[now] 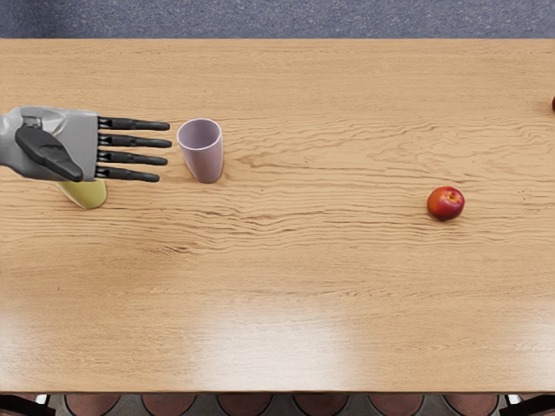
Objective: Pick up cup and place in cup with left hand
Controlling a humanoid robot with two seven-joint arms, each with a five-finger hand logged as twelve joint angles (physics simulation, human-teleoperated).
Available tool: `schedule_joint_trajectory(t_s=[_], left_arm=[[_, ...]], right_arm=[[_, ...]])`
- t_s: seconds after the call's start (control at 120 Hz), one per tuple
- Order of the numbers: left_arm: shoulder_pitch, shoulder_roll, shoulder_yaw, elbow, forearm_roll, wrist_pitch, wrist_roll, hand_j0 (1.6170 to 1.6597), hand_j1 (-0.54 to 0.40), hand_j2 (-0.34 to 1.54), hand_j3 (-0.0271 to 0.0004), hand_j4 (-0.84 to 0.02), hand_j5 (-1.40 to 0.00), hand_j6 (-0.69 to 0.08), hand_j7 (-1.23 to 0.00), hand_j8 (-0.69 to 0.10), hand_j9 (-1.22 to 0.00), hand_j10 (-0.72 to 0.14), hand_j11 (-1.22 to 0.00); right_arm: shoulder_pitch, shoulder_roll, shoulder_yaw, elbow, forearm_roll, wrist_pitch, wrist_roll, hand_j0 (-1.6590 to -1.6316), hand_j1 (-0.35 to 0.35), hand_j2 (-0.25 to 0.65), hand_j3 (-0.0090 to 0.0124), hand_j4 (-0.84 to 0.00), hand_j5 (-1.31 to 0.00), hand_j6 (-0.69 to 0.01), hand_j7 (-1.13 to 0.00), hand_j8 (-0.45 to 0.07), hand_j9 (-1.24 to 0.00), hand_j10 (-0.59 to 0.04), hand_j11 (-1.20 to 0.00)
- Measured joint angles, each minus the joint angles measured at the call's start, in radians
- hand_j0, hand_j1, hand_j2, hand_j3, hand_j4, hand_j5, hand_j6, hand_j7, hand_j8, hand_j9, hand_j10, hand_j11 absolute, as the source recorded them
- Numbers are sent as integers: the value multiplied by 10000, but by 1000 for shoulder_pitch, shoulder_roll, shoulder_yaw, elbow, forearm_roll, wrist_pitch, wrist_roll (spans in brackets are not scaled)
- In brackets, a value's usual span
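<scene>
Yellow cup (88, 194) and tapered lilac cup (205, 161)

no readable text, labels, brands, numbers or signs show on anything in the head view.

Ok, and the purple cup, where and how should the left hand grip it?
Probably around the side wall of the purple cup, just below the rim, from the picture's left: it stands upright, shows no handle and narrows toward its base, and the open left hand points at that side.
</scene>
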Motion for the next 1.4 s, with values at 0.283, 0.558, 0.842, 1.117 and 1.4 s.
schedule_joint_trajectory(t_s=[0.283, 0.558, 0.842, 1.117, 1.4], left_arm=[[-33, -29, -2, 4, 7, 0, 0, 16581, 3478, -17, 0, 48, 7, 57, 5, 51, 3, 36, 2], [-83, -254, -89, 48, 177, 0, 0, 16581, 3481, -14, 0, 30, 5, 37, 3, 34, 2, 24, 2], [-203, -421, -160, 63, 712, 1, 0, 16581, 3487, -9, 0, 3, 1, 4, 1, 4, 1, 3, 1], [-232, -486, -155, 75, 1091, 73, 0, 16581, 3490, -2, 0, -14, -2, -18, -1, -16, 0, -10, 0], [-261, -588, -2, 126, 1215, 283, 0, 16581, 3491, 2, 0, -21, -3, -28, -2, -25, -1, -16, 0]], right_arm=[[6, 0, 0, 4, -2, 0, 2, -16581, -3116, -64, 0, -309, -404, -308, -404, -308, -404, -309, -404], [8, 0, -1, 7, -2, 0, 1, -16581, -3116, -64, 0, -308, -404, -306, -404, -308, -404, -309, -404], [8, 0, 0, 2, -2, 0, 0, -16581, -3116, -64, 0, -307, -404, -306, -404, -307, -404, -308, -404], [8, 0, 0, 3, -2, 0, 0, -16581, -3117, -64, 0, -309, -404, -308, -404, -309, -404, -309, -404], [10, 0, 0, 1, -3, 0, 0, -16581, -3117, -64, 0, -309, -404, -308, -404, -309, -404, -310, -404]])
